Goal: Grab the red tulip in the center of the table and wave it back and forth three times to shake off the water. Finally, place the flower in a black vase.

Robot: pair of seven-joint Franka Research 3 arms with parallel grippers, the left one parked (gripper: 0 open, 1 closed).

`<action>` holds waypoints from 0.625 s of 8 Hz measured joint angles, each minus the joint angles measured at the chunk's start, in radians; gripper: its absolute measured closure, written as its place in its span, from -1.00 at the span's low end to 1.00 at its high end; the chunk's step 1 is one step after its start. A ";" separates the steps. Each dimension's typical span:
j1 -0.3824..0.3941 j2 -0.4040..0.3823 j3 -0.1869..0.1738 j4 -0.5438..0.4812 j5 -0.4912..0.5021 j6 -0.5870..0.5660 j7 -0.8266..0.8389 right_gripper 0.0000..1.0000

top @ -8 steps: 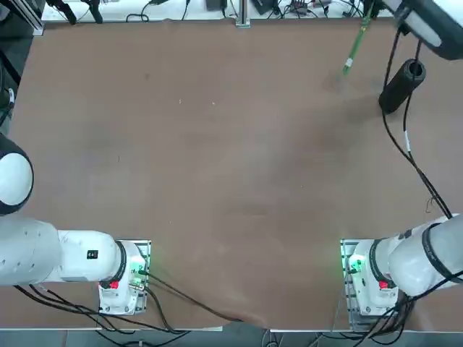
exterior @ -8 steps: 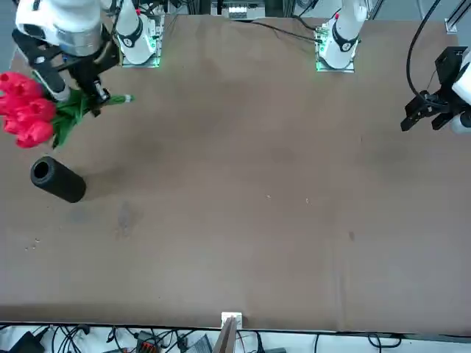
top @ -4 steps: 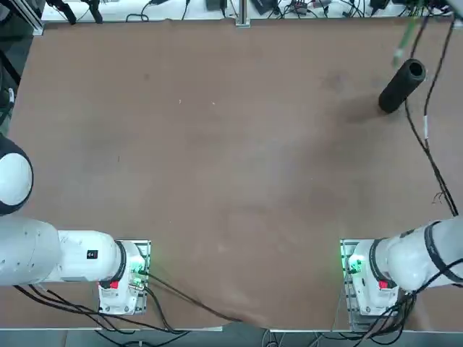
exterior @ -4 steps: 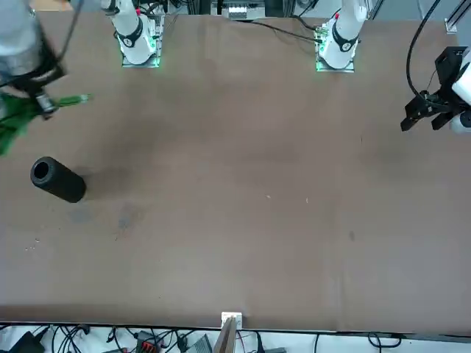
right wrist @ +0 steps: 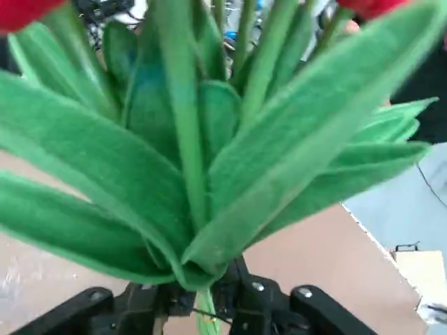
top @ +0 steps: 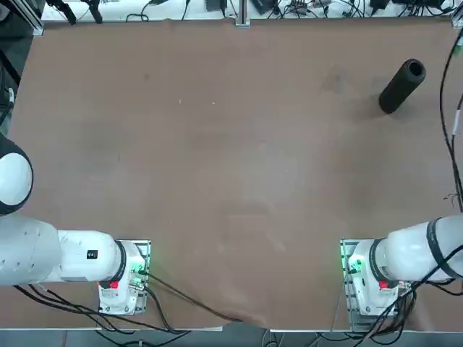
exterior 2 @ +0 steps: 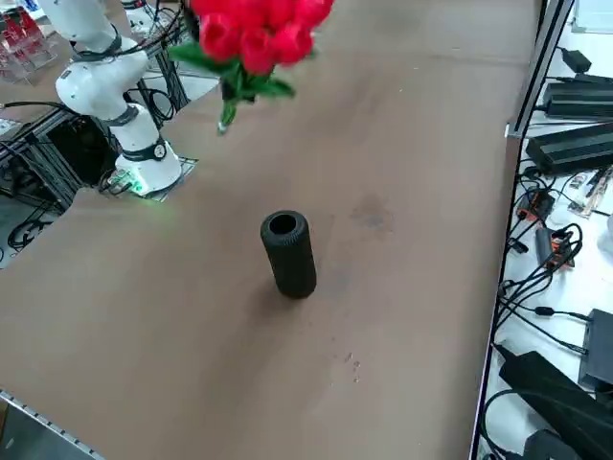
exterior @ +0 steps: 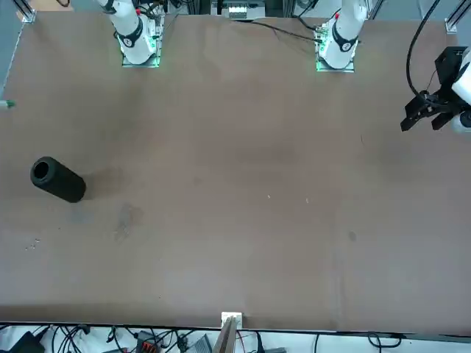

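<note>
Red blooms and green felt leaves mark the red tulip (exterior 2: 254, 38), which is held in the air above the table (exterior 2: 412, 172), beyond the black vase (exterior 2: 288, 253) as seen from the right side and well off the brown surface. It is carried high — presumably at the far end of a shaking swing, clear of anything it could strike. Its long axis runs steeply, blooms uppermost, the thin stem pointing down toward the table; in the front view only the pale stem tip (exterior: 6, 105) shows at the edge. In the wrist view the right gripper (right wrist: 204, 301) is seen closed on the stem just under the leaves (right wrist: 209, 160). The vase stands upright, mouth facing up, so insertion would have to be from above, stem down.
</note>
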 joint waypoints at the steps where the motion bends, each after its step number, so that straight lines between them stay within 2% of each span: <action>1: 0.000 0.024 0.003 -0.027 -0.013 0.055 0.128 0.72; 5: 0.017 0.117 0.020 -0.176 -0.217 0.233 0.625 0.72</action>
